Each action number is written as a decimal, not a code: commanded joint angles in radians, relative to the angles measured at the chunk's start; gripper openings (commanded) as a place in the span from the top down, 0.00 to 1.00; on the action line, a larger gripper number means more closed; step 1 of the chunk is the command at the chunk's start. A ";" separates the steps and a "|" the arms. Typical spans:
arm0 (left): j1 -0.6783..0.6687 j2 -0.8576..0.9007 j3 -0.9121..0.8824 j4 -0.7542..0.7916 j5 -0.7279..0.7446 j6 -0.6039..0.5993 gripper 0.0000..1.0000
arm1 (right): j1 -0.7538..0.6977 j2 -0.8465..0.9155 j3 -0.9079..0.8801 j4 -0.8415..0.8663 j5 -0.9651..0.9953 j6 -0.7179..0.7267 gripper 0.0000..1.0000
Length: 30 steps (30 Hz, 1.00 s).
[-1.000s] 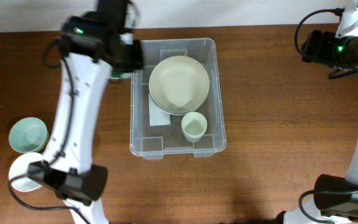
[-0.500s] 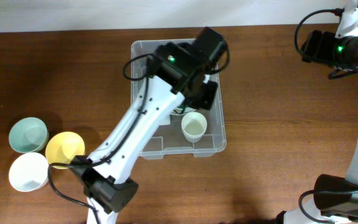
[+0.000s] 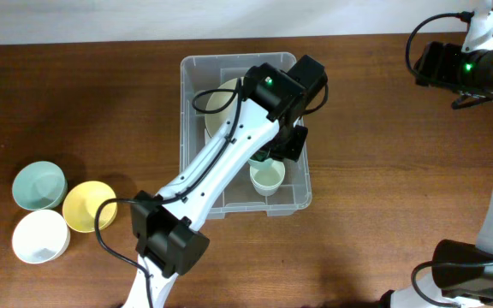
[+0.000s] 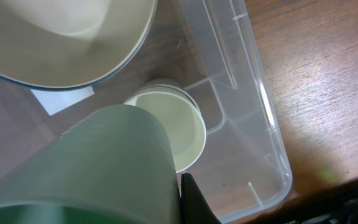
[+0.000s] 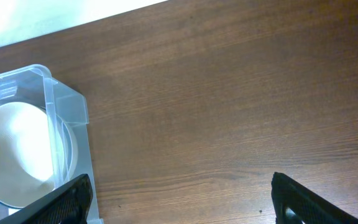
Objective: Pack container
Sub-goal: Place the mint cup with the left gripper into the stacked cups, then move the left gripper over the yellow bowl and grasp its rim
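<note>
Left tool (image 3: 279, 147) is closed down tight, pinching a green cup (image 4: 98, 168). Looks like it has the cup by its wall, but the wrist view shows just one black finger beside the cup, so I can't tell the exact contact. Cup fills the near-left of the wrist view, hanging above the container floor.

Container (image 3: 183, 128) sits on the desk (image 3: 383, 171) at centre, toward the far edge, long side running away from the robot. It's upright, with the left arm reaching across it from the near-left. The tool is over the right half.

Inside the container:
- Big pale bowl (image 3: 216, 103) in the far half, partly hidden by the arm from overhead.
- Small pale cup (image 3: 267, 176) upright in the near-right corner area, just beside the bowl's rim. The green cup hangs just beside and above it.
- White label (image 4: 64, 99) on the floor, poking out from under the bowl.

Right tool (image 5: 182, 198) has its fingers spread wide with nothing between them. It's parked high at the far-right, well apart from the container, and its camera only catches the container's right corner.

On the desk at far left, well apart from the container, is a cluster of a teal bowl (image 3: 38, 185), a yellow bowl (image 3: 86, 205) and a white bowl (image 3: 39, 236). Yellow sits just beside the other two.
</note>
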 commanded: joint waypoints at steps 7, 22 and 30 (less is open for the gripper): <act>0.002 0.003 -0.003 -0.008 0.023 -0.013 0.99 | -0.004 0.003 -0.005 0.003 0.010 0.005 0.12; 0.051 -0.008 0.023 -0.026 0.001 -0.019 0.35 | -0.004 0.003 -0.005 0.003 0.010 0.005 0.12; 0.353 -0.140 0.085 -0.071 -0.158 -0.101 0.34 | -0.004 0.003 -0.005 0.003 0.010 0.005 0.12</act>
